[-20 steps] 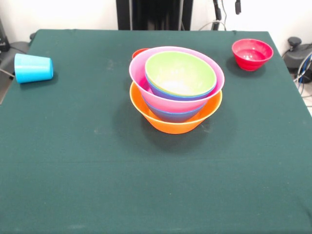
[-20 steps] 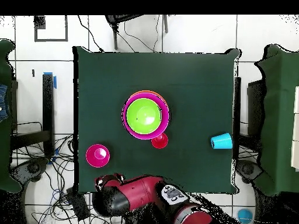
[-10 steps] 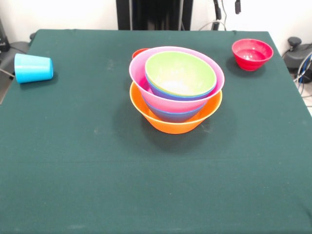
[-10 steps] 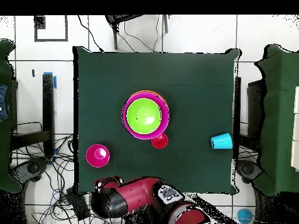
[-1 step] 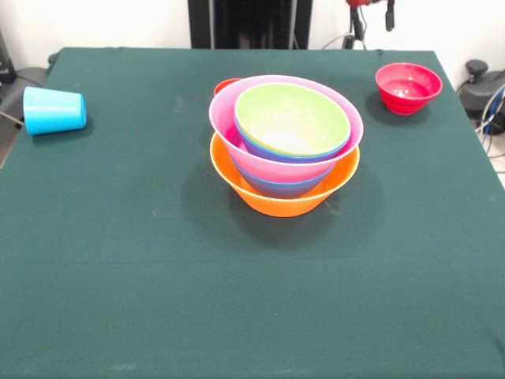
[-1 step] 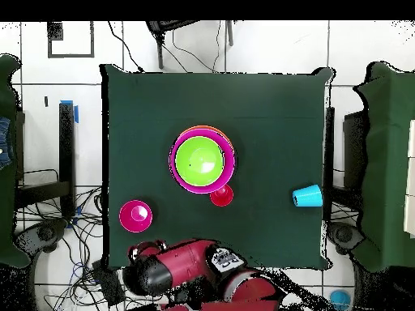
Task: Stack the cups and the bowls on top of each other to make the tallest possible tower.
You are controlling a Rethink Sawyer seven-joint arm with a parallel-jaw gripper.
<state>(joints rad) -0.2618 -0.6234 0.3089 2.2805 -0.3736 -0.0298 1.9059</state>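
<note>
The tower stands mid-table: a big orange bowl holds nested blue, pink and purple bowls, with a lime green bowl on top. Overhead, the tower shows the green bowl inside the pink rim. A red cup peeks out just behind it, and the red cup is upright in the overhead view. A light blue cup lies on its side at the left edge. A small red bowl sits at the far right. My gripper hangs open at the top edge, behind the red bowl and touching nothing.
The green table ends close to the light blue cup and the small red bowl. The red and black arm lies folded beyond the table's edge. Cables and black stands crowd the floor around the table.
The arm has swung a little toward the small red bowl's side. In the front view the gripper tips shifted slightly right and a red part of the arm now shows. The cups and bowls have not moved.
</note>
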